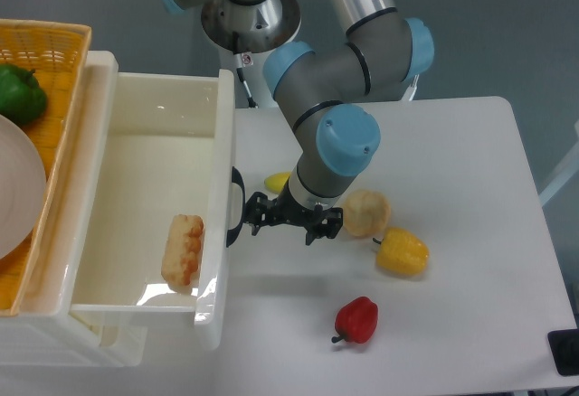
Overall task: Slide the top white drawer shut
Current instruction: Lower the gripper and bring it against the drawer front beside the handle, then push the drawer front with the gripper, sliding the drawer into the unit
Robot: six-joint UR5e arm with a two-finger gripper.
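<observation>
Gripper (280, 221): black two-finger unit, fingers spread apart with nothing between them, hanging low over the white table (470, 170); its drawer-side fingertip sits just beside the black arched handle (236, 206), and whether they touch cannot be told from this view. Arm (339, 70): grey segments with light-blue joint caps, reaching down from the base at the top of the view, folded at the elbow, wrist pointing down toward the table with the gripper turned sideways toward the drawer front. Drawer (149, 197): glossy white, pulled well out of its cabinet, lying directly to the left of the gripper in this view; deep rectangular tray with a tall front panel facing the gripper, handle mounted at the middle of that panel. Inside, near the front panel, lies a bread-like piece (182, 249), pale with browned patches. Beyond the drawer, farther from the gripper, a yellow wicker basket (54, 39) holds a green pepper (20, 91) and the edge of a pale plate (18, 188). On the other side of the gripper, a round tan item (366, 212) lies just beside the wrist; a yellow pepper (403, 251) lies near it, lower right in the view. A small yellow item (278, 182) shows partly behind the wrist. A red pepper (356, 320) lies below the gripper, well apart.
</observation>
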